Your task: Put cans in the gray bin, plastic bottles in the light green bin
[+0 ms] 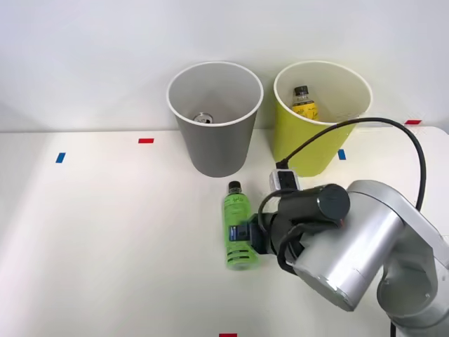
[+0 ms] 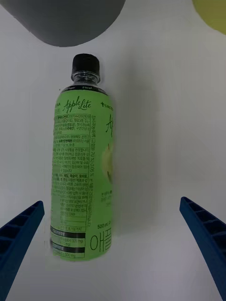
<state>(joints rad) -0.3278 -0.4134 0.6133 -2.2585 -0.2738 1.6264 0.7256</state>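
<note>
Since the green bottle is slim, smooth plastic wrapped in a glossy label, I expect it to be light, a little springy under pressure and inclined to roll or slip, so I would take it across the labelled middle of the body, not at the narrow neck or the black cap. I can't tell from here whether it is full. It lies on its side on the white table, cap pointing toward the gray bin, which stands just beyond it, with the light green bin next to that on the right.

My right gripper sits low over the bottle's lower half. On the wrist camera its blue fingers are spread wide and hold nothing; one finger is close beside the bottle's base, the other well clear of it. So the bottle sits off-centre between them, and I judge a small sideways shift is needed before closing.

A can already rests inside the gray bin, and a yellow-labelled bottle stands in the light green one.
</note>
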